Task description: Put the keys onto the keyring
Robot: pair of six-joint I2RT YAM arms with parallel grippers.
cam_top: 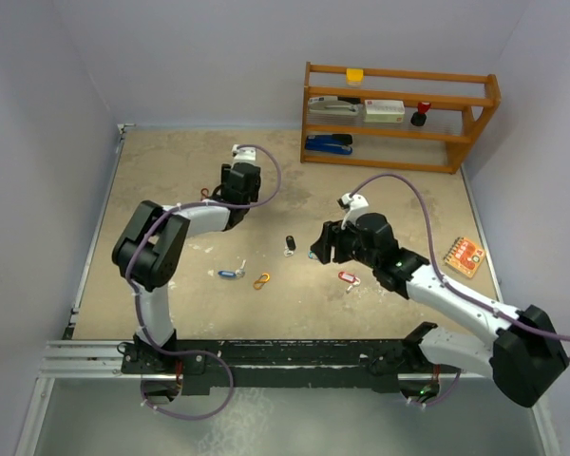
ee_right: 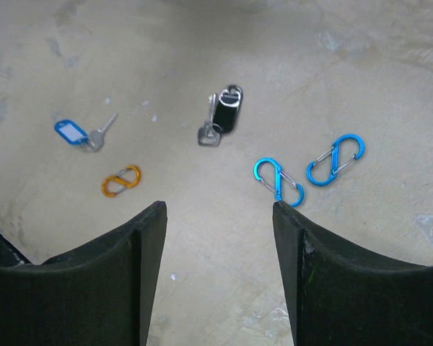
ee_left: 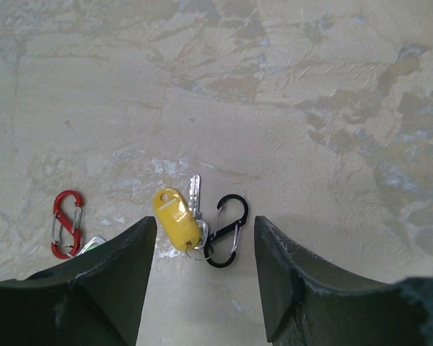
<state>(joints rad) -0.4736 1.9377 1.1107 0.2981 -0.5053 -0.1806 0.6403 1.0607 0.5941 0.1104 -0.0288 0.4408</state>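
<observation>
Hovering low, jaws parted — left tool (ee_left: 203,245) over the yellow-tagged key (ee_left: 177,217).

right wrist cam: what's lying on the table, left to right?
blue-tagged key → orange S-clip → black-tagged key → blue S-clip → second blue S-clip

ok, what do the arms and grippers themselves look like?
The left arm and right arm have white links with chunky black joint housings. A lilac cable loops along each. The left gripper and right gripper have broad, matte black, wedge-shaped fingers.
</observation>
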